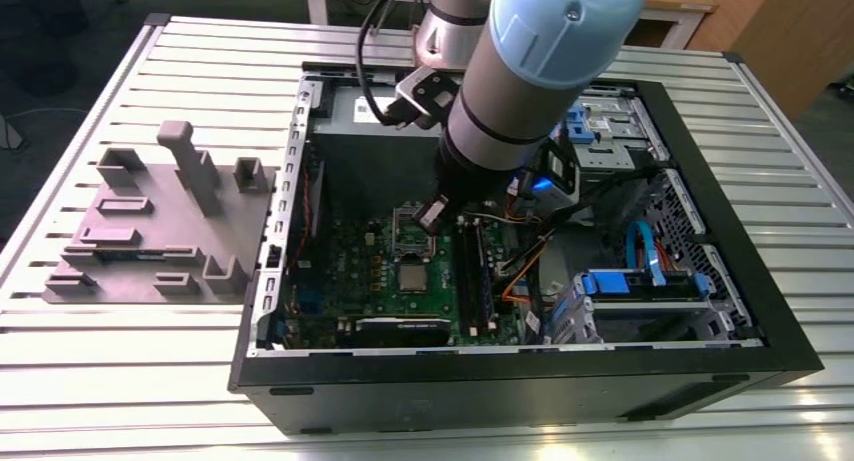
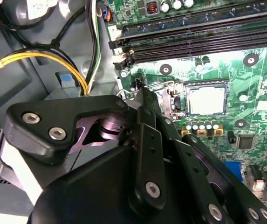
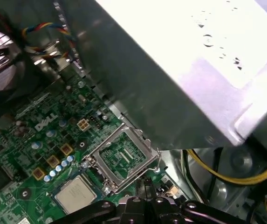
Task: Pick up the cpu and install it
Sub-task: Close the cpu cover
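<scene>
- The cpu (image 1: 412,278) (image 2: 207,100) (image 3: 77,193) lay flat in its socket on the motherboard (image 1: 360,281).
- The gripper (image 1: 430,217) (image 3: 145,201) hung near it, over the open socket lid (image 3: 122,158).
- It held nothing; its fingers were together.

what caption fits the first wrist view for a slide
Black gripper hovers by the open metal socket frame, the silvery square cpu lying flat on the green motherboard.
</scene>
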`<state>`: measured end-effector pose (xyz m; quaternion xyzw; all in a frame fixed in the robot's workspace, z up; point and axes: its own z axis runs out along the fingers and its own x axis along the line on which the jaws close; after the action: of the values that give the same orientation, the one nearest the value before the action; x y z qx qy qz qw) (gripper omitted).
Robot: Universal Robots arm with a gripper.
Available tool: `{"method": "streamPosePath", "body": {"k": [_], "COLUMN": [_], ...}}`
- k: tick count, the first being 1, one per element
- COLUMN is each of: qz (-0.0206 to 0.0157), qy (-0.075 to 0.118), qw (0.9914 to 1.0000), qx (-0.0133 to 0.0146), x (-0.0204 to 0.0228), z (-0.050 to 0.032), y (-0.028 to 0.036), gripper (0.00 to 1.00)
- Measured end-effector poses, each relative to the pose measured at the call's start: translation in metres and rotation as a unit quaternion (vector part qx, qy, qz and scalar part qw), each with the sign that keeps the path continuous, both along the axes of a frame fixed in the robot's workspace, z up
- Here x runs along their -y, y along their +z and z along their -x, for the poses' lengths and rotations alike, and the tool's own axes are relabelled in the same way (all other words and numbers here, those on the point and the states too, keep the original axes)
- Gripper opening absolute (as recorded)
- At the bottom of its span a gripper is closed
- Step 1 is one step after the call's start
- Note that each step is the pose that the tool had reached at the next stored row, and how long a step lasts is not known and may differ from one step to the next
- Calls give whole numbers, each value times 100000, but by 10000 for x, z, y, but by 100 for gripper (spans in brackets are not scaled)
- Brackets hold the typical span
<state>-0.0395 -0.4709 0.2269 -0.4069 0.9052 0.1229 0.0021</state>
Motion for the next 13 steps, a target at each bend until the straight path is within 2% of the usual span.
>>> {"method": "streamPosePath", "body": {"k": [6, 7, 10, 11, 13], "qz": [-810, -1182, -2873, -3332, -3887], "qy": [314, 308, 321, 320, 321], "qw": [99996, 99993, 99958, 99944, 99924], "qx": [2, 1, 7, 4, 11], "x": [-30, -38, -53, -54, -57], "z": [-73, -74, -76, -77, -82], "y": [-16, -20, -32, -38, -57], "gripper": [10, 10, 10, 10, 10]}}
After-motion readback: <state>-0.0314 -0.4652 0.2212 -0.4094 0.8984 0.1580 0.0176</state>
